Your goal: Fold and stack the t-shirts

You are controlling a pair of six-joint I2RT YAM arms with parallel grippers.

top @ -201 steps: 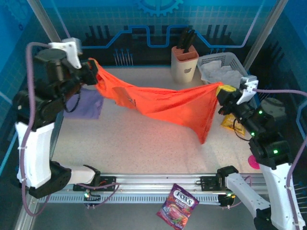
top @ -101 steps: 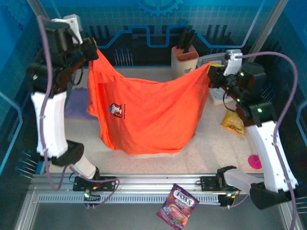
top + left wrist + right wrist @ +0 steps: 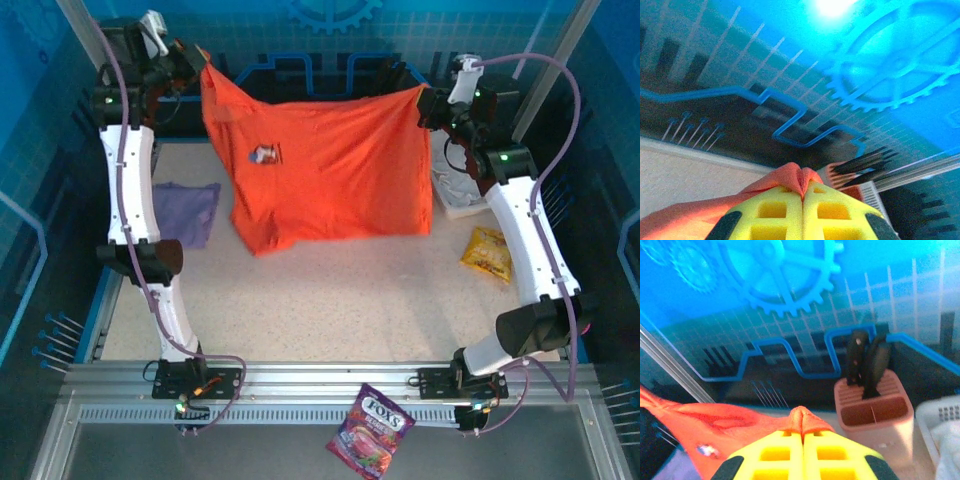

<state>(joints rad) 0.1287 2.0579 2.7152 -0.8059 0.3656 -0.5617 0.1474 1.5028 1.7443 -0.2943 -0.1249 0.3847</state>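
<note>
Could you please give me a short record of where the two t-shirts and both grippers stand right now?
Raised item: bright orange-red cloth t-shirt, spread and hanging between the arms
Left gripper: shut on one upper corner
Right gripper: shut on the opposite upper corner
Other shirt: pale lavender cloth t-shirt, folded flat on the speckled table, left side
Stack: not yet begun
</note>
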